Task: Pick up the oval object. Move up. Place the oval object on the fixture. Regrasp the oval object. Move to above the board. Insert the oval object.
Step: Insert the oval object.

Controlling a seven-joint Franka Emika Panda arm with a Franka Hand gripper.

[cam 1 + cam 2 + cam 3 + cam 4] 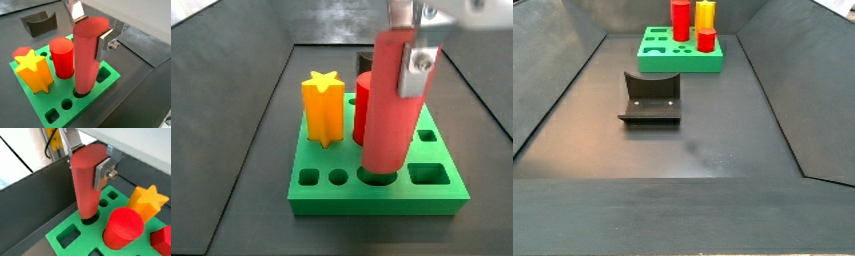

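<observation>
The oval object (87, 60) is a long dull-red peg standing upright, and my gripper (91, 29) is shut on its upper end, a silver finger (106, 42) pressed to each flat side. Its lower end is above a hole along one edge of the green board (107, 80). Both wrist views show this, with the oval object (87, 183) reaching down toward the board (70, 230) below my gripper (88, 160). In a side view the gripper (404, 50) holds the oval object (389, 120) over a front-row hole. The black fixture (651, 98) stands bare in front of the board (680, 57).
A brighter red round cylinder (63, 57), a yellow star peg (33, 72) and a short red piece (22, 51) stand in the board. Several other holes (434, 175) are unfilled. Dark sloping walls (567, 70) enclose the floor.
</observation>
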